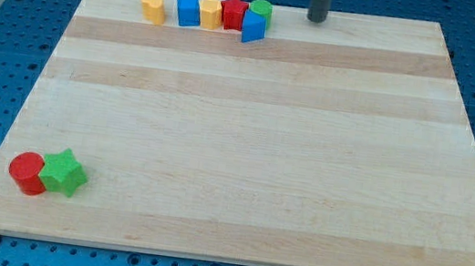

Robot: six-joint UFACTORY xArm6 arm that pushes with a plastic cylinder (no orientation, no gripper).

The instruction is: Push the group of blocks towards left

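Board: a pale wooden table top (244, 152) fills most of the view, resting on a blue perforated surface (13, 21).
Group: six blocks sit in a row along the view's top edge of the board, left of centre.
Long axis: the row runs left to right across the view, nearly level.
Order from the view's left: yellow hexagonal block (152, 8), set slightly apart; blue cube (188, 11); yellow block (211, 13); red star block (234, 13); green cylinder (260, 10); blue wedge-like block (252, 28), just below the green one.
My tip: the rod's lower end (316, 19) stands near the board's top edge, to the view's right of the group, apart from the green cylinder. It holds nothing.
Other pair: a red cylinder (27, 172) and a green star block (64, 173) touch at the view's bottom left corner.
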